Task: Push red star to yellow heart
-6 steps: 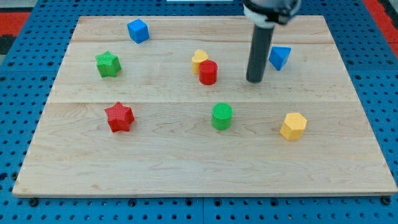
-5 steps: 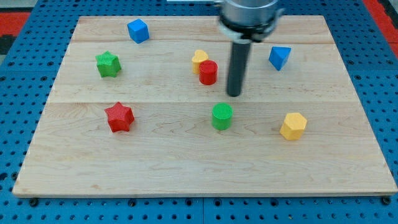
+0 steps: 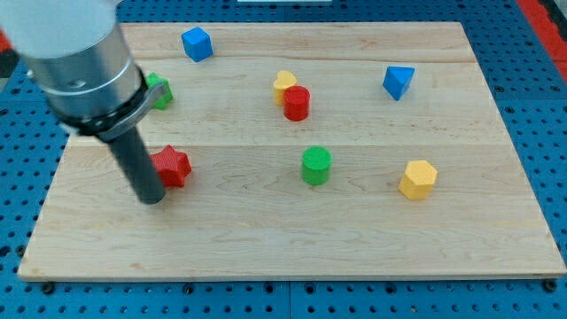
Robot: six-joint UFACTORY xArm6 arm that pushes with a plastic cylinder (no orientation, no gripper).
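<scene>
The red star (image 3: 174, 167) lies on the wooden board at the view's left, partly hidden by my rod. My tip (image 3: 151, 198) rests on the board just left of and below the star, touching or nearly touching it. The yellow heart (image 3: 283, 83) sits near the view's top centre, with a red cylinder (image 3: 297, 103) pressed against its lower right side. The heart is far up and to the right of the star.
A green star (image 3: 159, 91) is partly hidden behind the arm at the upper left. A blue cube (image 3: 196, 43) is at the top. A green cylinder (image 3: 316, 166), a yellow hexagonal block (image 3: 417, 179) and a blue triangular block (image 3: 398, 81) lie to the right.
My rod has swept from the board's centre right, past the red cylinder, to the left side, ending beside the red star. No block has visibly moved.
</scene>
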